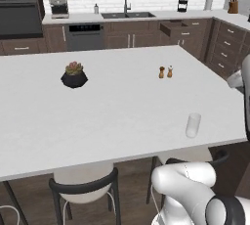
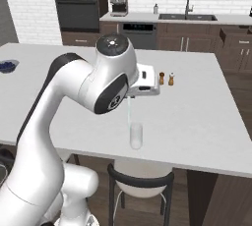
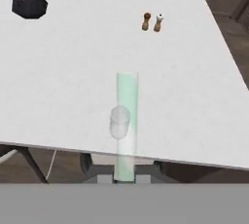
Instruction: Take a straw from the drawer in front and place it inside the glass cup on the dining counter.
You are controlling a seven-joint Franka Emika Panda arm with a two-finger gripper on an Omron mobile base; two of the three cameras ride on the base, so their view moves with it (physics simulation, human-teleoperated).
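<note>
The glass cup (image 1: 193, 125) (image 2: 136, 135) (image 3: 119, 121) stands near the front edge of the white dining counter (image 1: 112, 111) (image 2: 197, 117). My gripper (image 2: 130, 98) (image 3: 124, 178) hovers up off to its right, shut on the straw (image 2: 129, 111) (image 3: 126, 101). The pale straw hangs upright, its lower end off to the side of the cup. The tip is not inside. In the hand view the straw looks like a wide pale-green band crossing the cup. Across the kitchen, the dark-brown drawer (image 1: 173, 27) stands pulled open under the far worktop.
Two small shakers (image 1: 165, 72) (image 2: 166, 78) (image 3: 151, 22) stand beyond the cup. A potted plant (image 1: 74, 75) (image 3: 29, 1) sits at the counter's left. Black-backed stools (image 1: 85, 185) (image 2: 142, 181) are tucked under the near edge. A blue bowl (image 2: 7, 65) lies far left.
</note>
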